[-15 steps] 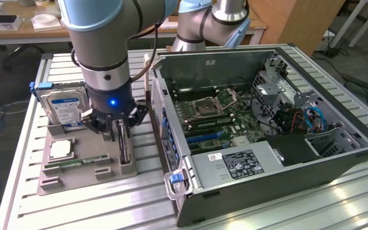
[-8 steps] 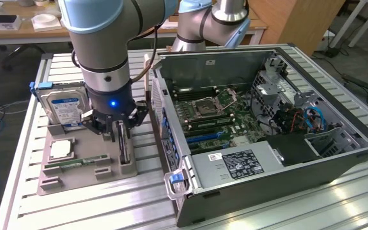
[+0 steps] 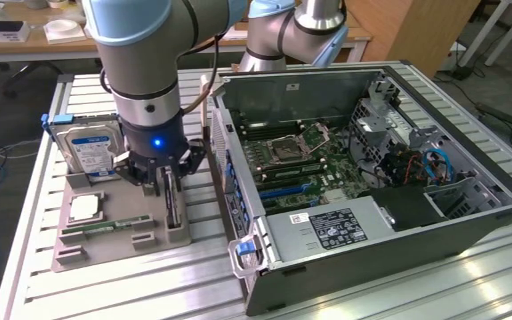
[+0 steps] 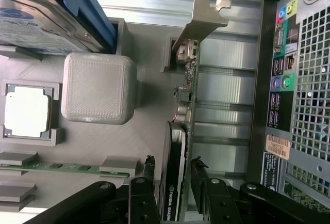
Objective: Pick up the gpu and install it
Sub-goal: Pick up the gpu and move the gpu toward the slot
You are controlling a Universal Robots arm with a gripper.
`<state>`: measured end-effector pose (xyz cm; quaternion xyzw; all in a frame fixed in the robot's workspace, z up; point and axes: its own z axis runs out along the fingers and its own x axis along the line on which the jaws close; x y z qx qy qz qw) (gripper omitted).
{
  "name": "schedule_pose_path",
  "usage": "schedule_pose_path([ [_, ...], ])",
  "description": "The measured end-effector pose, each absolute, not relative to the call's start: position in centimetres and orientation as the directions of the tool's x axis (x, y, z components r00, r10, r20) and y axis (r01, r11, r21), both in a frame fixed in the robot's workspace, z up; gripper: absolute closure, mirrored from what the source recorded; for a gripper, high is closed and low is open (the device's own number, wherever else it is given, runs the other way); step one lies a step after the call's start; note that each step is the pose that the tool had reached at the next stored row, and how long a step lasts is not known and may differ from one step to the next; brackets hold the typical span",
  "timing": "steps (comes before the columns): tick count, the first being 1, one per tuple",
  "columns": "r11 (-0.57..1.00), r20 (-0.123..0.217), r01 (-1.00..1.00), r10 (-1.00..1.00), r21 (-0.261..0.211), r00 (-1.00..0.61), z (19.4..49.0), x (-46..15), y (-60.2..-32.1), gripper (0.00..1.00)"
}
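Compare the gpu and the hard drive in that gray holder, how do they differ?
The gpu is a thin dark card seen edge-on; the hard drive is a boxy block with a blue-white label. The gripper straddles the gpu, while the hard drive stands apart from it. Both stand on edge in the gray holder.

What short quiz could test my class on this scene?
1. True or false: the gpu already sits inside the computer case.
2. The fingers of the gripper stand open: A) either side of the gpu; B) around the memory stick; C) over the processor.
3. Which blue-labelled part stands upright in the grey holder?
Key: 1 false; 2 A; 3 the hard drive.
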<state>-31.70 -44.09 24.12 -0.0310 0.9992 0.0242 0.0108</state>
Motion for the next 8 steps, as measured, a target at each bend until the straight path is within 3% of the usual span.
schedule_pose_path([
  [8,0.998,-0.023,-0.047,-0.046,0.048,-0.999,23.87,-31.66,-43.84,0.58],
])
